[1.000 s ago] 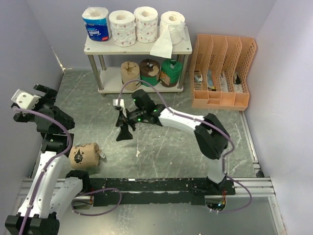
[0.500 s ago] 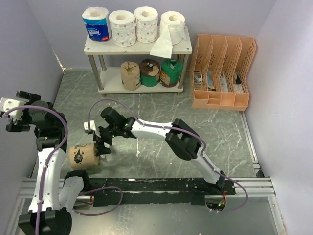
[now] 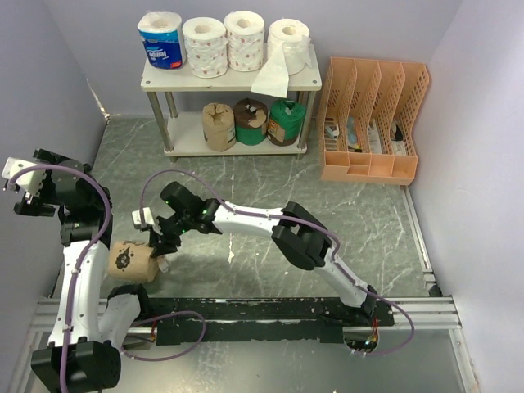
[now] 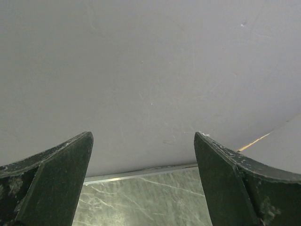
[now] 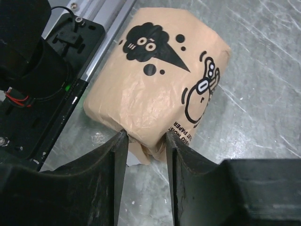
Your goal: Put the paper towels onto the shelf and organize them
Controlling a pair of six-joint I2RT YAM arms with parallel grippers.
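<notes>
A tan kraft-wrapped paper towel roll (image 3: 131, 260) (image 5: 160, 80) lies on the floor at the near left, by the left arm's base. My right gripper (image 3: 160, 244) (image 5: 146, 136) reaches across to it, and its fingertips press on both sides of the roll's near end. My left gripper (image 3: 23, 187) (image 4: 143, 141) is raised at the far left, open and empty, facing the grey wall. The shelf (image 3: 233, 83) stands at the back. Its top board holds a blue-wrapped roll (image 3: 161, 39) and three white rolls (image 3: 246, 39). A tan roll (image 3: 219, 125) and two green ones (image 3: 286, 121) sit on the lower board.
An orange slotted file organizer (image 3: 372, 123) stands right of the shelf. A loose white sheet (image 3: 274, 74) hangs from the rightmost top roll over the shelf edge. A black and silver rail (image 3: 286, 309) runs along the near edge, and grey walls close in both sides.
My right arm swung from the middle of the floor leftward to the tan roll and its jaws closed onto the roll's end. My left gripper sank a little and drew back to the left wall.
</notes>
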